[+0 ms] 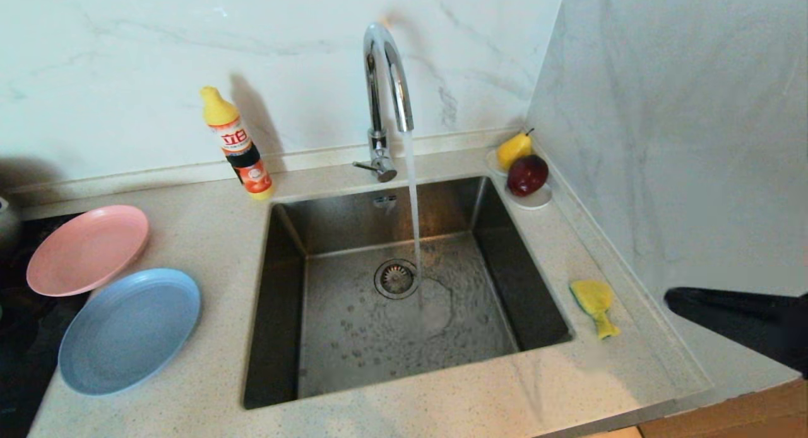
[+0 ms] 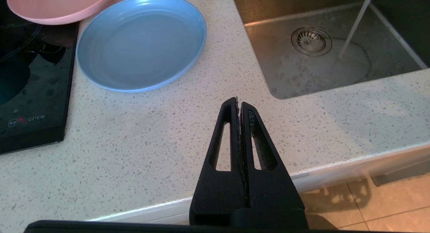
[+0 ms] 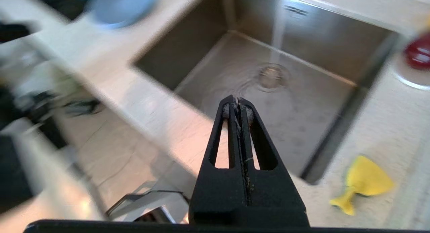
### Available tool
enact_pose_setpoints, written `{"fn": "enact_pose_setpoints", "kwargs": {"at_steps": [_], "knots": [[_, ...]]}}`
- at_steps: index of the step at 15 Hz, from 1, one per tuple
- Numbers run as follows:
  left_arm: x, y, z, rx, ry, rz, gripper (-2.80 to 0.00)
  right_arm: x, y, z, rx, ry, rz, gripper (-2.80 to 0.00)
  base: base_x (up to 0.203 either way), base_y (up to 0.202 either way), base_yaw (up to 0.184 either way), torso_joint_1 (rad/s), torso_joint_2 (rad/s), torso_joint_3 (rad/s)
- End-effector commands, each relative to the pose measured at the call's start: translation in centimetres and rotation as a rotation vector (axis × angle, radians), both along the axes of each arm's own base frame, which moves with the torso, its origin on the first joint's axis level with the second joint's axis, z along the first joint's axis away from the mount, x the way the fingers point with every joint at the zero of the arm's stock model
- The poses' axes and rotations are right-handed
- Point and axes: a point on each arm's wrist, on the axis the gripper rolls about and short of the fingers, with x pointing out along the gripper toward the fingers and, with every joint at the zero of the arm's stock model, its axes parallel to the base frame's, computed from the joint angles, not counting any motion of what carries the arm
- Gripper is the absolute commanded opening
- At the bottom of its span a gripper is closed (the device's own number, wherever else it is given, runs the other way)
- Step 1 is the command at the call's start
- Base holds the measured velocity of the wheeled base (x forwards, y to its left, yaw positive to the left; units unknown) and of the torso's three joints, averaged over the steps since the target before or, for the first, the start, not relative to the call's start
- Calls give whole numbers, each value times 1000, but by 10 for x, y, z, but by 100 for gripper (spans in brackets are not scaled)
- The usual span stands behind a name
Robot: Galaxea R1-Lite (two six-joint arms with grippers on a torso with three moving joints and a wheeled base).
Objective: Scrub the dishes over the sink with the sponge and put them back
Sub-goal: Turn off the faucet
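Observation:
Two dishes lie left of the sink (image 1: 281, 299): a pink plate (image 1: 88, 248) and, nearer the front, a light-blue plate (image 1: 129, 327). The yellow fish-shaped sponge (image 1: 595, 302) lies on the counter right of the sink, with nothing touching it. My right gripper (image 3: 238, 100) is shut and empty, hanging high to the front right of the sink with the sponge (image 3: 364, 182) off to one side. Its arm (image 1: 745, 324) shows dark at the right edge of the head view. My left gripper (image 2: 238, 100) is shut and empty above the counter's front edge, short of the blue plate (image 2: 141, 41).
Water runs from the chrome tap (image 1: 386, 78) into the basin near the drain (image 1: 396, 278). A detergent bottle (image 1: 237, 144) stands behind the sink's left corner. A pear (image 1: 514, 149) and a red apple (image 1: 527, 174) rest on a white saucer (image 1: 536, 201). A black hob (image 2: 30, 92) lies left.

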Motion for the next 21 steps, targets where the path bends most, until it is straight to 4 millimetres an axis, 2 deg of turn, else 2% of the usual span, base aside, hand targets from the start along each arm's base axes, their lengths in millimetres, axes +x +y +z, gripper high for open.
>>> {"fn": "enact_pose_setpoints", "kwargs": {"at_steps": [1, 4, 7, 13, 15, 16, 18, 21], "knots": [[0, 0, 0, 1, 1, 0, -280, -26, -24, -7, 38, -61, 69, -280, 0, 0, 0, 0, 0, 0], [0, 0, 0, 1, 1, 0, -280, -40, -41, -24, 40, -73, 8, -280, 0, 0, 0, 0, 0, 0], [0, 0, 0, 1, 1, 1, -280, -59, -55, -55, 40, -74, -98, -280, 0, 0, 0, 0, 0, 0], [0, 0, 0, 1, 1, 1, -280, -95, -62, -92, 53, -162, -238, -280, 0, 0, 0, 0, 0, 0], [0, 0, 0, 1, 1, 0, -280, -107, -62, -111, 53, -197, -281, -280, 0, 0, 0, 0, 0, 0], [0, 0, 0, 1, 1, 0, -280, -109, -61, -125, 48, -187, -307, -280, 0, 0, 0, 0, 0, 0], [0, 0, 0, 1, 1, 0, -280, -110, -64, -138, 44, -183, -420, -280, 0, 0, 0, 0, 0, 0], [0, 0, 0, 2, 1, 0, -280, -117, -66, -168, 54, -230, -538, -280, 0, 0, 0, 0, 0, 0]]}}
